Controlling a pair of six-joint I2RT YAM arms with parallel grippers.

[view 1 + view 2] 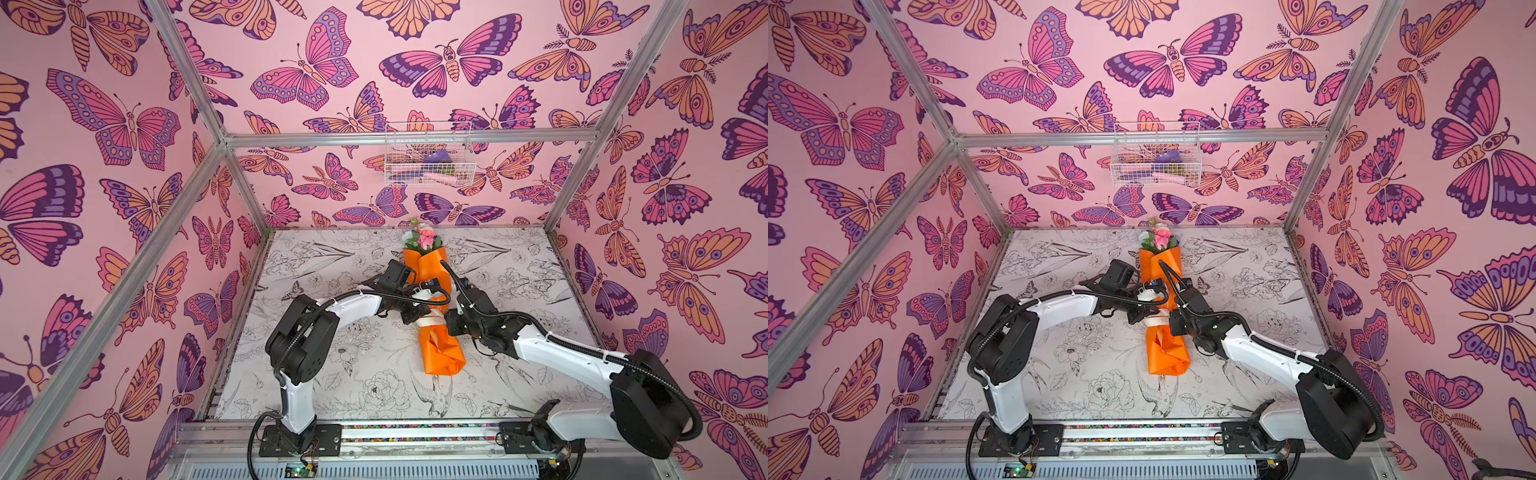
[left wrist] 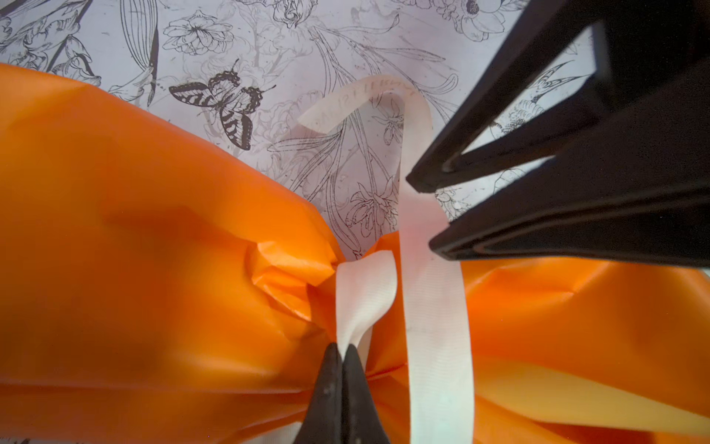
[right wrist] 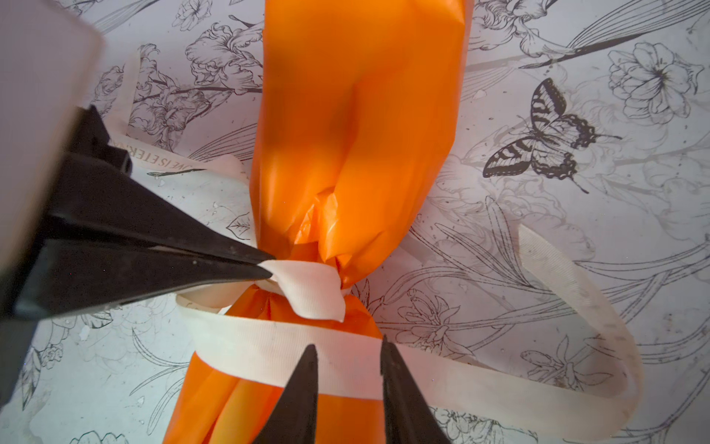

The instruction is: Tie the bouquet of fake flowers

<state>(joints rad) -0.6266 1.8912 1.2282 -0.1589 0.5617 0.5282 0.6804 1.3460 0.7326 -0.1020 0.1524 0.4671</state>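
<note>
Just under the fingers [image 3: 297, 396], the bouquet [image 3: 357, 115]

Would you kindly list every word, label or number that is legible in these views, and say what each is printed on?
"VE IS ETER": part of a longer line, cut off at both ends, printed on the cream fabric ribbon.
Lettering on the ribbon's curled end: too faint to read.
Bouquet of fake flowers in orange paper: no text visible.

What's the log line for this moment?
left gripper: shut on cream lettered ribbon | right gripper: open astride ribbon | orange-paper-wrapped flower bouquet: waist cinched
</note>
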